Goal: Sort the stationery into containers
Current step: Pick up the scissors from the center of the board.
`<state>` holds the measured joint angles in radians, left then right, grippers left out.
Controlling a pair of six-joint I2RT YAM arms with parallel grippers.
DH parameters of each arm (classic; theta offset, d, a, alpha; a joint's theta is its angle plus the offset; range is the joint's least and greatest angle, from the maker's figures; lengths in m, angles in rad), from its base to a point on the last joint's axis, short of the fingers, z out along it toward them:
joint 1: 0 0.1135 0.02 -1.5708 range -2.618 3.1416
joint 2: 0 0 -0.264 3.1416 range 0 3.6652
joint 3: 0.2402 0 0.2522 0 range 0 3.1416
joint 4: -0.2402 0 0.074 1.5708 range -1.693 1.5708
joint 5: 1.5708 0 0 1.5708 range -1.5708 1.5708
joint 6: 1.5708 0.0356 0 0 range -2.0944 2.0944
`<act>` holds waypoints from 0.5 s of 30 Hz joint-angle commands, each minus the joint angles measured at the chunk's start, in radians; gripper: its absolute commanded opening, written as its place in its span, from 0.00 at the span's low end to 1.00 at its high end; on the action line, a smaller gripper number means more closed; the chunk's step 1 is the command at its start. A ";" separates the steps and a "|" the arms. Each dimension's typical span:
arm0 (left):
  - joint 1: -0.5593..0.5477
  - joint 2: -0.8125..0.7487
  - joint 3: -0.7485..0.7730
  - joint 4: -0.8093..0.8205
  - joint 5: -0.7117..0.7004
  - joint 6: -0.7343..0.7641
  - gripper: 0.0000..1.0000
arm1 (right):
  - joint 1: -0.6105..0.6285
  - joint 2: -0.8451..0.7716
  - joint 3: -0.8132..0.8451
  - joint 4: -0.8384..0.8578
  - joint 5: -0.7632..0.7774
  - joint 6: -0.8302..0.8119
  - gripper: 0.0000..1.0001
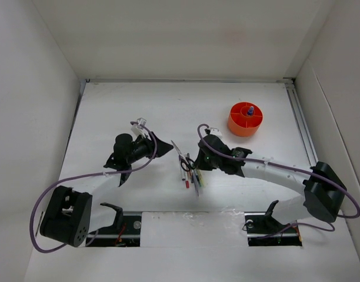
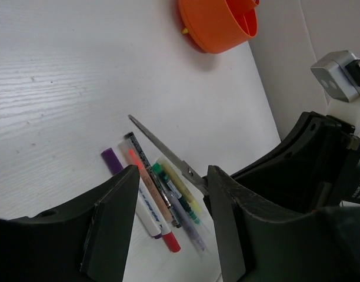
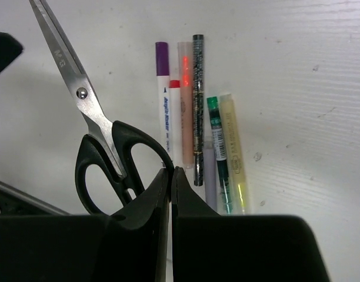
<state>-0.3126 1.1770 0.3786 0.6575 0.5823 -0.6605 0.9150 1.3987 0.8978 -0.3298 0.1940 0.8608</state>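
Several pens and markers (image 3: pixel 197 106) lie side by side on the white table: purple-capped white, red-tipped, peach, dark patterned, green and yellow; they also show in the top view (image 1: pixel 190 176) and the left wrist view (image 2: pixel 162 200). My right gripper (image 3: pixel 171 170) is shut on the black handle loop of a pair of scissors (image 3: pixel 80 94), just left of the pens (image 1: pixel 196 164). The scissors' blade (image 2: pixel 168 155) angles away from the pens. My left gripper (image 1: pixel 163 147) is open and empty, left of the pile, facing it (image 2: pixel 173 176). The orange holder (image 1: pixel 245 123) holds a blue-capped bottle (image 1: pixel 249 110).
The orange holder (image 2: pixel 218 23) stands at the back right, well away from the pile. White walls close in the table on three sides. A metal rail (image 1: pixel 300 123) runs along the right edge. Cables loop from both arms.
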 commanded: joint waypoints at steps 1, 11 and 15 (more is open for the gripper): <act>-0.039 0.015 0.054 0.071 -0.010 -0.010 0.46 | 0.016 -0.030 0.056 0.041 -0.016 -0.009 0.00; -0.059 0.072 0.066 0.082 -0.048 -0.010 0.42 | 0.061 -0.021 0.066 0.086 -0.036 -0.019 0.00; -0.059 0.114 0.086 0.091 -0.033 -0.010 0.35 | 0.073 -0.021 0.075 0.095 -0.036 -0.019 0.00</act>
<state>-0.3656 1.2697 0.4114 0.6880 0.5385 -0.6708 0.9741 1.3972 0.9215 -0.3054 0.1638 0.8524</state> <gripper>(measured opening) 0.364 0.047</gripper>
